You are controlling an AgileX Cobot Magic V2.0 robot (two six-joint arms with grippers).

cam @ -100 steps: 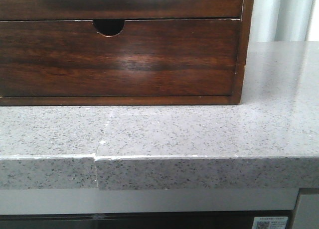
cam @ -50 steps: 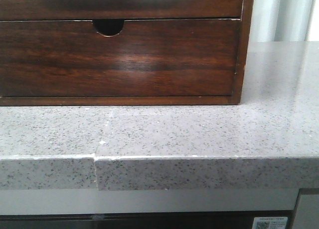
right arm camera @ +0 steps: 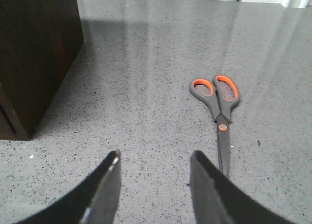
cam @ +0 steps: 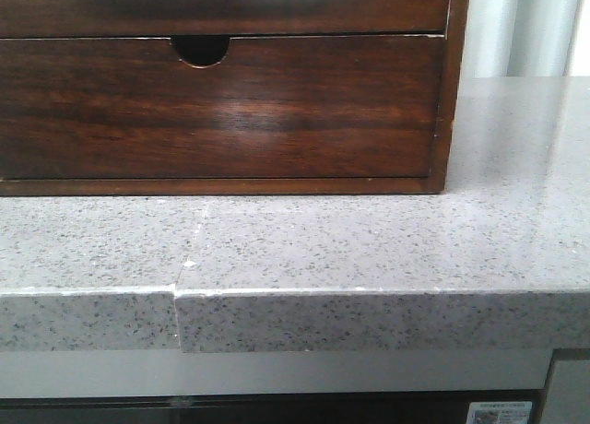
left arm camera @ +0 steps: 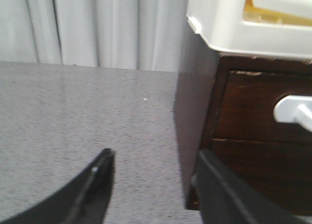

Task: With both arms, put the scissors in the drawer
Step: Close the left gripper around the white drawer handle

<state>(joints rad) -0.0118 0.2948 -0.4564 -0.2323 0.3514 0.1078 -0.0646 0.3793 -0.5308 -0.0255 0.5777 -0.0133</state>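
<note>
My left pincer [left arm camera: 153, 185] stood open and held nothing; its two dark fingers [left arm camera: 95, 187] showed at the bottom of the left wrist frame, one over bare worktop, the other by the corner of the cabinet. My right pincer [right arm camera: 155, 182] was likewise open and empty, its fingers [right arm camera: 105, 190] apart above the speckled grey stone worktop [right arm camera: 146, 78].

The grey-bladed scissors with orange-lined handle loops [right arm camera: 218, 116] lay flat on the worktop in the right half of the right wrist frame, closed, loops toward the top of the frame, just right of my right pincer and not touching it. They were well apart from the dark wooden cabinet frame [right arm camera: 34, 53] at the upper left.

In the front view, the wide glossy reddish-brown wooden drawer [cam: 221, 106] filled the upper left, shut flush within the cabinet frame [cam: 446, 83], its semicircular notch [cam: 200, 49] at the top edge. The cabinet rested on the worktop [cam: 369, 240].
</note>
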